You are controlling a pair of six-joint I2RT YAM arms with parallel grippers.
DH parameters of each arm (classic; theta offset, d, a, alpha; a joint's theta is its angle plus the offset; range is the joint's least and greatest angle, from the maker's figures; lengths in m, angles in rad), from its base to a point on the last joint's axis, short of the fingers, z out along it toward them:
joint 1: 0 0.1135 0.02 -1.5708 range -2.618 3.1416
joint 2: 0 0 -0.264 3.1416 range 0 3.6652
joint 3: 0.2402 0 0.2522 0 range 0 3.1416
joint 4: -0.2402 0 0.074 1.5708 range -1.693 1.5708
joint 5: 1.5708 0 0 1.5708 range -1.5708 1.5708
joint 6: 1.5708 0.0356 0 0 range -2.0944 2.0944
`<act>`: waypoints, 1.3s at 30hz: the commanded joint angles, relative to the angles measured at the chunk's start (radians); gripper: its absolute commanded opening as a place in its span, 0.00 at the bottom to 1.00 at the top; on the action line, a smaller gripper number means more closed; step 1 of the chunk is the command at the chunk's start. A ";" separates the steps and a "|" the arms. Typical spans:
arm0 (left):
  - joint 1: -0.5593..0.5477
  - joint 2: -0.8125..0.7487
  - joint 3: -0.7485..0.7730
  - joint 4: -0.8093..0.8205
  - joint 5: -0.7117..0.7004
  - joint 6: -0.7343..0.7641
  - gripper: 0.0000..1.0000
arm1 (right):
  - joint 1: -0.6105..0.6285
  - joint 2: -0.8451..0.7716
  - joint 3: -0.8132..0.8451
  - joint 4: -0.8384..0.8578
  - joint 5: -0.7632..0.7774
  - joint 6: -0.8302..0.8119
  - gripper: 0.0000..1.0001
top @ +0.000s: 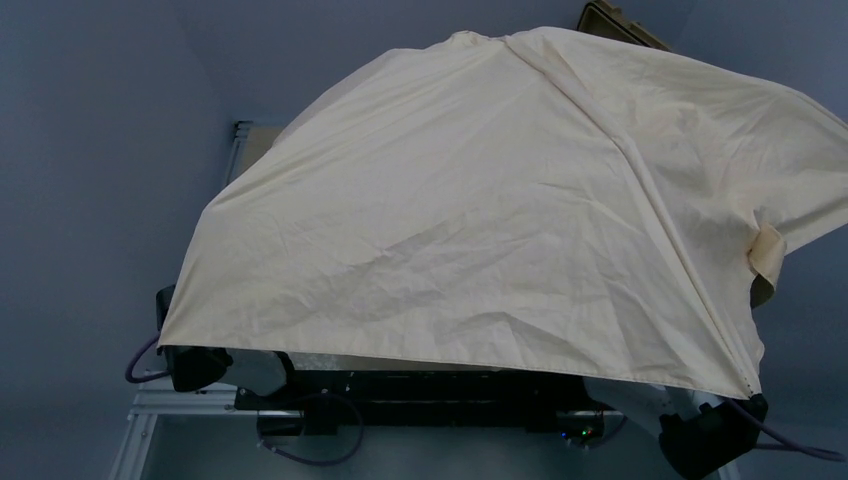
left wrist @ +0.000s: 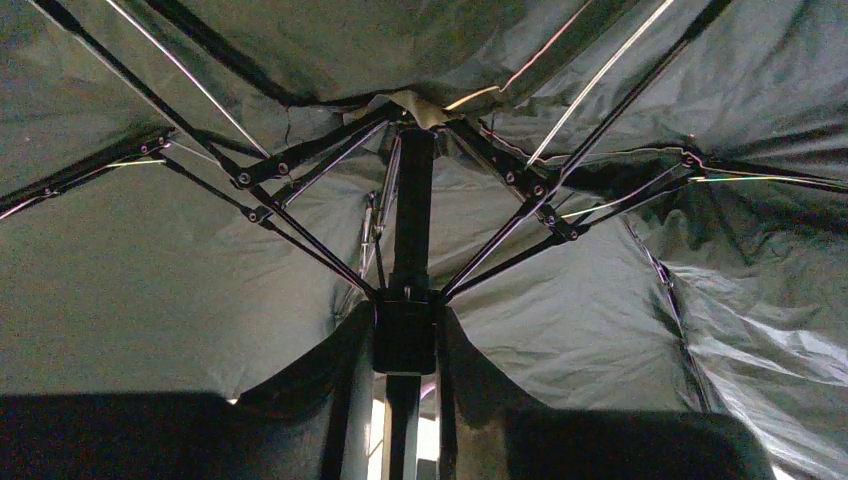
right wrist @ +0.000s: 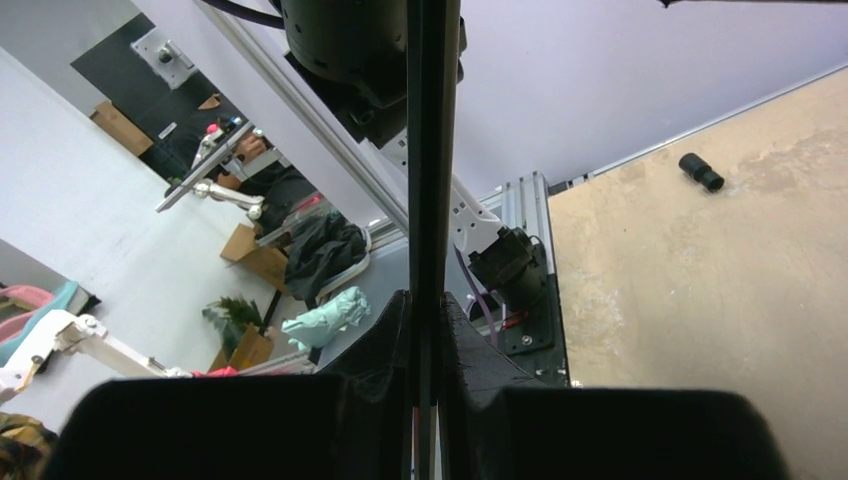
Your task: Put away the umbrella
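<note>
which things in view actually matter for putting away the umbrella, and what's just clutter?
Part of the job:
- umbrella, canopy open over the workspace
- its shaft
- left gripper and right gripper, both closed around the shaft

Just lying about:
- black cylinder, loose on the table
- tan case, only a corner showing behind the canopy

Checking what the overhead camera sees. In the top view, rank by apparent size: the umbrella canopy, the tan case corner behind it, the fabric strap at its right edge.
1. umbrella canopy, filling most of the view.
2-3. fabric strap and tan case corner: similar patches, the case mostly hidden, so unranked.
</note>
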 commanded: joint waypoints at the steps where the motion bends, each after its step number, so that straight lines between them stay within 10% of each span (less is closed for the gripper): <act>1: 0.014 -0.070 0.037 -0.038 0.021 -0.050 0.00 | -0.023 -0.031 0.047 0.005 -0.001 -0.082 0.00; 16: 0.014 -0.202 -0.250 -0.304 0.160 -0.252 0.00 | -0.127 0.049 0.142 -0.119 -0.002 -0.165 0.00; 39: -0.135 -0.026 -0.387 -0.105 0.104 -0.408 0.00 | -0.190 0.129 0.215 -0.306 0.101 -0.329 0.00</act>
